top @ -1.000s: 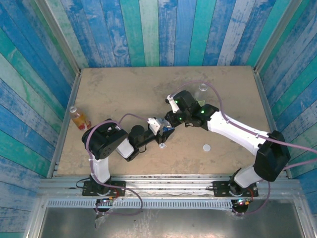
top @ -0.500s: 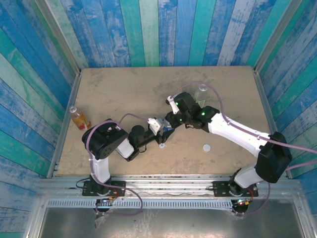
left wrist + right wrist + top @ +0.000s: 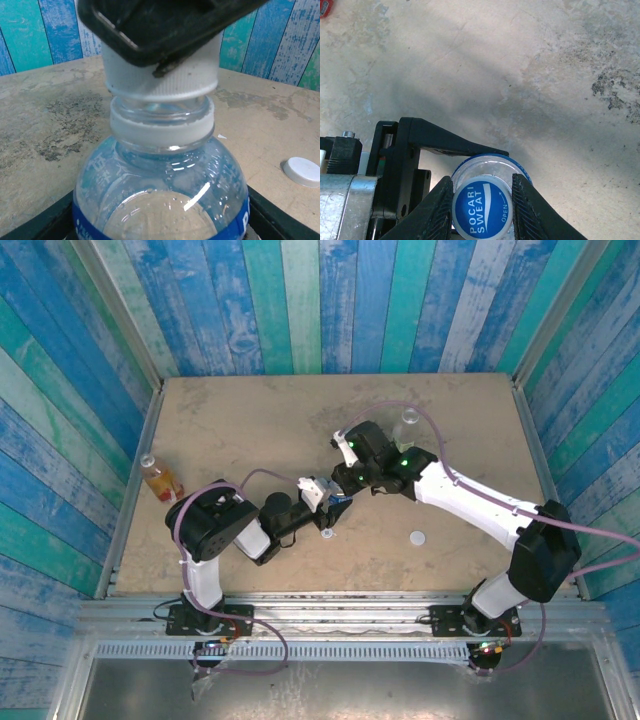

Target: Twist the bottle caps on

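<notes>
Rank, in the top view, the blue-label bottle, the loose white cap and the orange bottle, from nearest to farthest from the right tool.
1. Blue-label bottle: mid-scene, directly under the right tool, which grips its cap.
2. Loose white cap: lying flat, off to the right and toward the near side.
3. Orange bottle: upright at the far left.

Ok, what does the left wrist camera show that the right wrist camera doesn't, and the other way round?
Left wrist, not right wrist: the bottle from the side with its blue label, the ribbed white skirt of the cap, a loose white cap lying on the table, and the plank wall. Right wrist, not left wrist: the cap's blue top printed POCARI SWEAT, with the right pincer closed on its sides. Both: that bottle, its cap and the stained table.
</notes>
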{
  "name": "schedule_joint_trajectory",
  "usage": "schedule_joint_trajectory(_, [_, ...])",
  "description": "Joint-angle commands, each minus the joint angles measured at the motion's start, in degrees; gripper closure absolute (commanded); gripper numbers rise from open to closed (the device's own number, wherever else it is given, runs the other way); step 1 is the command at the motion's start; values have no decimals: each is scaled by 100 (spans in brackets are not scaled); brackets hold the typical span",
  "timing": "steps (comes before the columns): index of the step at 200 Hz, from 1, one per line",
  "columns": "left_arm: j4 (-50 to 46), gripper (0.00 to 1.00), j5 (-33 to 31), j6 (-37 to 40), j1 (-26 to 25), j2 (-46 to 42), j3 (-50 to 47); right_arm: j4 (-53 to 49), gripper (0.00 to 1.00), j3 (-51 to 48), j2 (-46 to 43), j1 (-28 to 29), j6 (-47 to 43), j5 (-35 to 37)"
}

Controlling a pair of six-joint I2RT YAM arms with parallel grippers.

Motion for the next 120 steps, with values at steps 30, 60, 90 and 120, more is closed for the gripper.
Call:
schedule_joint_trajectory(30, [-508,33,-13,57,-23,213,36,-267,64,-30,-126,75,-51,-156])
schedule_joint_trajectory(60, [-541,33,-14,65,-25,197,41,-216,47,-1,-263,78,-119,-96])
schedule_joint_trajectory(90, [-530,33,-8,77,-25,186,35,-103,25,-55,-490,71,-80,-125])
schedule_joint_trajectory(120, [-521,33,-4,85,-25,190,19,-42,23,-87,-637,20,190,-51])
